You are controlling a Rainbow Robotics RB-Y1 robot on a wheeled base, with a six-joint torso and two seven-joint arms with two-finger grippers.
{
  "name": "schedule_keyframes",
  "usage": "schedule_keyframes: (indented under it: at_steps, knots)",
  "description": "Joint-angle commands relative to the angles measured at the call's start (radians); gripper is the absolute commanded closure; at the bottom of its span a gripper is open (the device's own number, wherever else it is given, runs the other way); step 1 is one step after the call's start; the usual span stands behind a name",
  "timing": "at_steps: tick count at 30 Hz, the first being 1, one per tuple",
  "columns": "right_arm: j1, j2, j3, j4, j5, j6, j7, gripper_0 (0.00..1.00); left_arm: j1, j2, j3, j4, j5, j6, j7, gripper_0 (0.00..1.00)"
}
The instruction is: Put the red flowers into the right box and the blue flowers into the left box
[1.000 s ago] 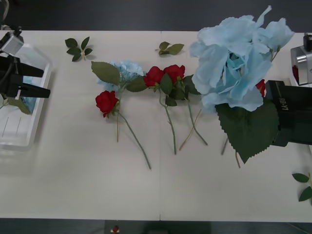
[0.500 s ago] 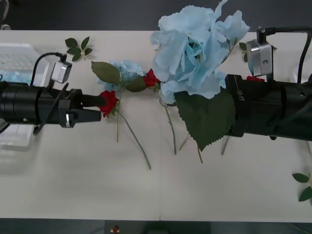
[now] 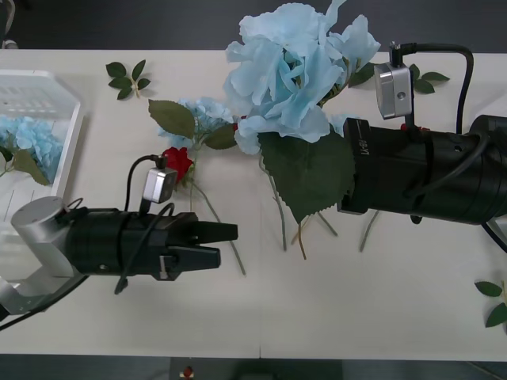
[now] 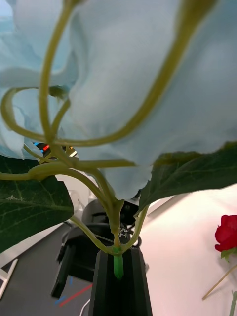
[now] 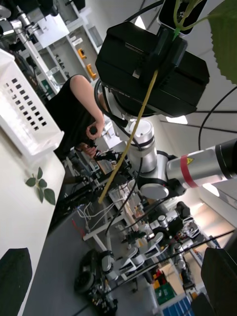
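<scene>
Right gripper (image 4: 118, 269) clamped on the stem base of a blue hydrangea (image 3: 289, 75), fingers (image 4: 131, 291) pressed together round the green stalk. Bloom carried high off the table (image 3: 396, 301), fanned out just ahead of the black forearm, with one big serrated leaf (image 3: 309, 176) hanging below the fingertips. Long yellowish stem (image 5: 126, 148) trailing down from the grip in the left wrist view.

Left gripper (image 3: 226, 244) hovering low over the table, holding nothing, black fingers (image 3: 214, 232) spread wide open. Red rose (image 3: 177, 162) just beyond and above those fingertips, its stem (image 3: 215, 223) running down past them. Second hydrangea (image 3: 204, 115) flat on the table farther out from that claw, beside a broad leaf (image 3: 171, 117). More stems (image 3: 277, 210) on the table between the two claws; another red bloom, mostly hidden, under the lifted hydrangea.

White slatted basket (image 3: 70, 134) well behind the left claw, at the table's left edge, with pale blue blooms (image 3: 32, 142) inside. Loose leaf sprigs (image 3: 127, 77) at the far edge, another pair (image 3: 495, 301) near the right forearm.
</scene>
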Motion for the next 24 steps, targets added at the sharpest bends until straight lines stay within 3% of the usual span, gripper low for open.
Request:
schedule_keyframes:
  at_steps: [1,8,23,24]
  knots:
    - [-0.013,0.008,-0.013,-0.012,-0.002,-0.003,0.018,1.0,-0.021,-0.088,0.007,-0.031,-0.034,-0.044,-0.024,0.0]
    - [-0.013,0.008,-0.013,-0.011,0.0,-0.003,0.018,1.0,-0.051,-0.192,-0.021,-0.029,-0.077,-0.13,-0.024,0.0]
    - [-0.013,0.012,-0.013,-0.011,0.0,-0.003,0.021,1.0,-0.127,-0.261,-0.078,-0.029,-0.077,-0.244,-0.024,0.0]
    - [-0.013,0.012,-0.013,-0.011,-0.002,-0.003,0.023,1.0,-0.13,-0.261,-0.081,-0.029,-0.079,-0.25,-0.024,0.04]
